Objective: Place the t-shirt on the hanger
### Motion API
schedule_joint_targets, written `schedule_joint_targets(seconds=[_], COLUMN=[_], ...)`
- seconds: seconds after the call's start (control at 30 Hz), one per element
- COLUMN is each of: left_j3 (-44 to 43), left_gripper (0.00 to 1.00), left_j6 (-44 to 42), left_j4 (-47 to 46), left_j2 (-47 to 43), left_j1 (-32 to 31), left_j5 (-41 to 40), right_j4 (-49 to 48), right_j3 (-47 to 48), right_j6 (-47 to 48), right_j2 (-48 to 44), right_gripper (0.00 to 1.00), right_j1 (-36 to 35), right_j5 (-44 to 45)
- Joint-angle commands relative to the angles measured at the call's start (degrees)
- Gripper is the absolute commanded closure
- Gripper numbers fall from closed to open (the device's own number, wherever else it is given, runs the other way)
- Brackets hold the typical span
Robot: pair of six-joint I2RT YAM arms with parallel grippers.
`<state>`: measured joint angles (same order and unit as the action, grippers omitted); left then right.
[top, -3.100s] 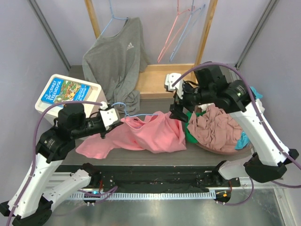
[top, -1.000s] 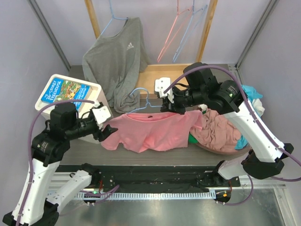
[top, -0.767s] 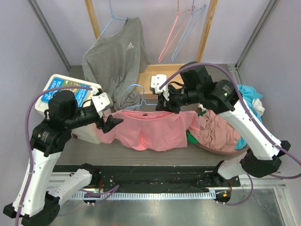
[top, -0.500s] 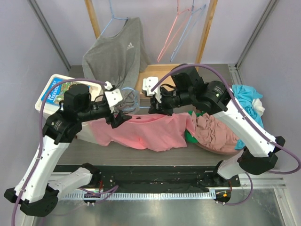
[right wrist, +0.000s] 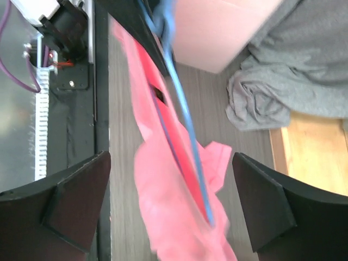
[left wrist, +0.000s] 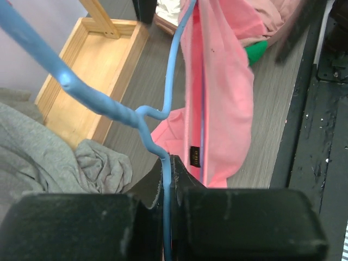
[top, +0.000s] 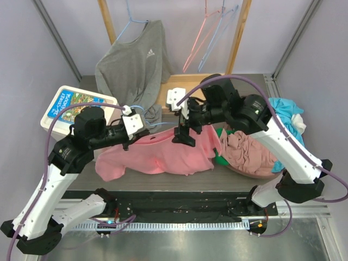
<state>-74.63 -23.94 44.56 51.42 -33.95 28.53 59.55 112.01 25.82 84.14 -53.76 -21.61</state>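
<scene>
Top external view: a white printed box (top: 69, 105) is seen to the left of the left jaws, its contents hidden. A wooden tray (top: 182, 87) lies beyond the right jaws, and a heap of clothes (top: 247, 144) in mauve, green and teal is piled to their right. The t-shirt (top: 163, 157), salmon-pink and crumpled, hangs from the hanger above the worktop (top: 136, 182). The hanger (left wrist: 98, 98), thin and light blue, is pinched in the closed left jaws. The right jaws are spread wide, with hanger and t-shirt seen between them.
</scene>
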Motion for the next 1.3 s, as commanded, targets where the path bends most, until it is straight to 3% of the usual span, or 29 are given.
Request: schedule_joint_targets(seconds=[0.0, 0.17, 0.27, 0.47, 0.53, 0.63, 0.67, 0.87, 1.03, 1.07, 1.13, 1.17, 1.23, 1.27], left_j3=[-0.2, -0.6, -1.6, -2.3, -2.3, -1.5, -0.9, 2.6, 2.3, 1.9, 1.3, 0.7, 0.2, -0.3], left_gripper=[1.0, 1.0, 1.0, 1.0, 1.0, 1.0, 1.0, 1.0, 1.0, 1.0, 1.0, 1.0, 1.0, 1.0], left_j6=[-1.8, -3.6, -3.4, -2.3, -1.8, -1.2, -0.7, 0.3, 2.0, 2.1, 2.0, 1.8, 0.7, 0.2], left_j4=[-0.8, 1.3, 2.7, 2.3, 2.4, 2.0, 1.9, -0.3, -2.4, -2.7, -2.6, -1.8, -0.7, 0.2], left_j2=[-3.5, -4.7, -4.0, -3.3, -3.3, -3.7, -3.9, -5.1, -4.1, -4.0, -3.5, -3.2, -2.4, -2.1], left_j1=[1.9, 2.2, 2.2, 2.1, 2.1, 2.3, 2.6, 4.6, 5.5, 5.4, 5.4, 5.4, 5.4, 5.5], left_j5=[1.4, 2.9, 4.9, 5.1, 5.0, 3.9, 3.0, -0.2, 3.2, 3.8, 4.9, 5.2, 6.3, 7.3], right_j4=[7.7, 18.1, 17.6, 14.9, 12.8, 13.2, 13.4, 18.8, 19.6, 19.5, 20.1, 20.6, 20.9, 20.9], right_j3=[2.6, -2.2, -6.0, -9.5, -10.8, -10.6, -9.4, -1.9, -8.0, -8.8, -9.3, -9.0, -6.2, -3.5], right_j6=[3.1, 14.9, 17.0, 16.5, 16.2, 16.3, 16.2, 19.4, 21.4, 21.5, 22.2, 22.3, 22.0, 20.4], right_j2=[-5.7, -8.2, -9.2, -7.9, -8.0, -7.5, -7.7, -9.8, -11.8, -11.5, -10.8, -10.0, -9.1, -7.4], right_gripper=[0.0, 0.07, 0.19, 0.32, 0.46, 0.98, 0.99, 0.99, 0.99, 0.88, 0.57, 0.31, 0.16, 0.15], right_j1=[9.9, 19.3, 21.2, 21.8, 21.9, 22.2, 22.9, 28.5, 28.9, 28.9, 28.9, 28.9, 29.0, 28.9], right_j5=[-2.3, -4.3, -5.2, -8.4, -7.8, -6.8, -6.3, -4.1, -2.7, -2.7, -2.7, -2.9, -3.8, -7.3])
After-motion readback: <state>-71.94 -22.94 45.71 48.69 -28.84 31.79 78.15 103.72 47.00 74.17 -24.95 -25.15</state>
